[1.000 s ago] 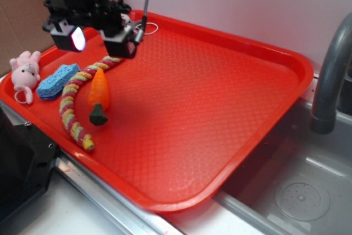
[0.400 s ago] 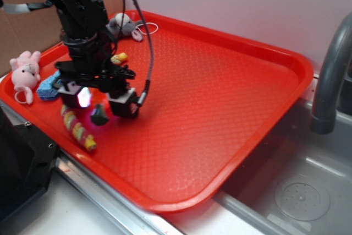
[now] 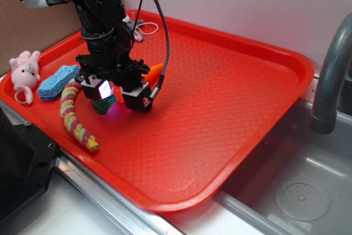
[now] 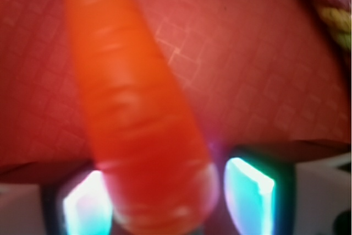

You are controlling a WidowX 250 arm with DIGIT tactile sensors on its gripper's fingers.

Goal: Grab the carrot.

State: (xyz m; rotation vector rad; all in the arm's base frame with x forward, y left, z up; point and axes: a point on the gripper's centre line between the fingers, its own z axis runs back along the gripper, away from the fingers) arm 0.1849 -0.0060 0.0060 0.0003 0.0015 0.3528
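The carrot [image 3: 155,70] lies on the red tray [image 3: 236,108], mostly covered by my gripper [image 3: 118,94]. Only its orange tip shows to the right of the wrist and its dark green top [image 3: 104,104] below the fingers. The wrist view is filled by the carrot [image 4: 132,108], whose thick end sits between the two lit pads of my gripper [image 4: 165,202]. It overlaps the left pad [image 4: 82,207], and a narrow dark gap separates it from the right pad [image 4: 247,196]. The jaws stand open around the carrot.
A pink-yellow-green twisted rope [image 3: 71,116] lies just left of the gripper and shows in the wrist view's top right corner [image 4: 330,4]. A blue sponge [image 3: 58,81] and a pink plush bunny [image 3: 25,72] sit at the tray's left edge. A grey faucet [image 3: 330,81] and sink [image 3: 297,191] are to the right.
The gripper has come down from above the tray's back left, now straddling the carrot. The carrot has turned, its tip now pointing to the right.
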